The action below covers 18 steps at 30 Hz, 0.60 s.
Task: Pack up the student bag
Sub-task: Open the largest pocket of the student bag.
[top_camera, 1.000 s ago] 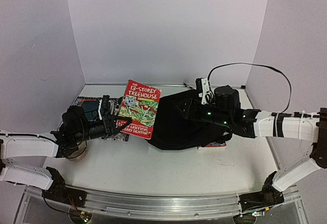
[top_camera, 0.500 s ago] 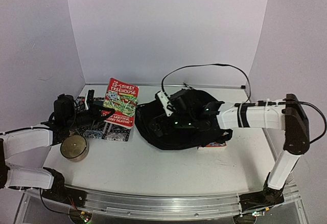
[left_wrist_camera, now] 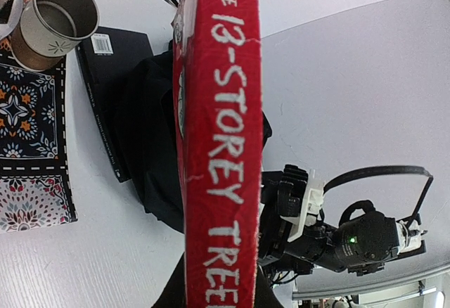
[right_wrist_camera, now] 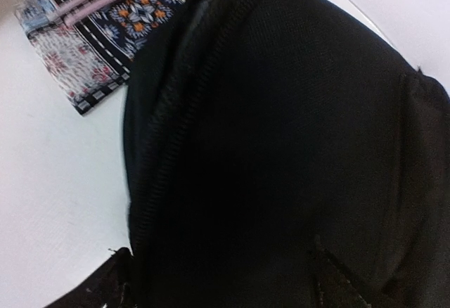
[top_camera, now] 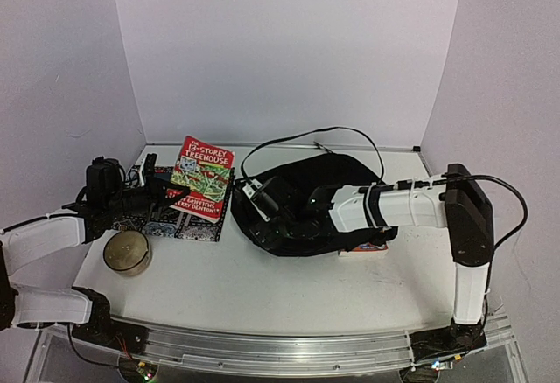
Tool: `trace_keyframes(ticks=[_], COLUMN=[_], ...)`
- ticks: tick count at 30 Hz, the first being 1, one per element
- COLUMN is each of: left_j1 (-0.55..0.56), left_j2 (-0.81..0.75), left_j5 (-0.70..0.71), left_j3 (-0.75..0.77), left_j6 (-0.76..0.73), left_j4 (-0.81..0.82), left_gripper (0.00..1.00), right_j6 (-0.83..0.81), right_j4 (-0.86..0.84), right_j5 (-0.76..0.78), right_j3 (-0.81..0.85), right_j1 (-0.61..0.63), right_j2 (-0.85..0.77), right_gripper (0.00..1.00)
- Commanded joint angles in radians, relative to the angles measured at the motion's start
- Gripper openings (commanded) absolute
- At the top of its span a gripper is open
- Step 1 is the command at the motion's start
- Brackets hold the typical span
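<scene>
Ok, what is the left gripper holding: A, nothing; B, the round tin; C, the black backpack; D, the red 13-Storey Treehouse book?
D: the left gripper is shut on the red 13-Storey Treehouse book, clamping its lower corner.

I'm working inside pale booth: back wall [top_camera: 280,51] and side walls [top_camera: 61,68] standing plain, white table [top_camera: 262,287] lying under even light, metal rail [top_camera: 262,348] running along near edge.

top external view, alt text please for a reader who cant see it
The left fingers hold a red paperback up beside a black backpack lying on a white table, with the right fingers at the bag's left edge. A round tin and a flat patterned item sit further left.
</scene>
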State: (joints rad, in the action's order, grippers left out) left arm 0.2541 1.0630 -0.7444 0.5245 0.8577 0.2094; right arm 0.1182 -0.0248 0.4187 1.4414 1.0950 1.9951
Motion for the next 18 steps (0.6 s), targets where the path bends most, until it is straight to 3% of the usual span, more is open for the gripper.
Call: trace_keyframes(ticks=[1,7,9,14,18], left_j1=[-0.004,-0.005,-0.003,0.004,0.065], left_j2=[-0.025,-0.018,-0.015,-0.017,-0.005], left_j5=[-0.058,-0.091,-0.084,-0.068,0.023], left_j3=[0.07,0.095,0.118,0.177,0.257], left_j6=[-0.039,-0.075,-0.122,-0.228,-0.361], left_j4=[0.036,-0.004,-0.059,-0.161,-0.288], left_gripper=[0.0,0.0,0.0,0.0,0.0], right_j6=[-0.03,-0.049,-0.054,-0.082,-0.108], right_j4=[0.089,0.107,0.112,0.117,0.118], right_j5=[0.12,0.159,0.179,0.224,0.245], right_j3=[0.044,0.033,0.034,0.049,0.08], right_j1=[0.001,0.002,0.002,0.001,-0.001], right_j2=[-0.025,-0.116,-0.147,-0.223,-0.257], right_gripper=[0.64,0.12,0.01,0.0,0.0])
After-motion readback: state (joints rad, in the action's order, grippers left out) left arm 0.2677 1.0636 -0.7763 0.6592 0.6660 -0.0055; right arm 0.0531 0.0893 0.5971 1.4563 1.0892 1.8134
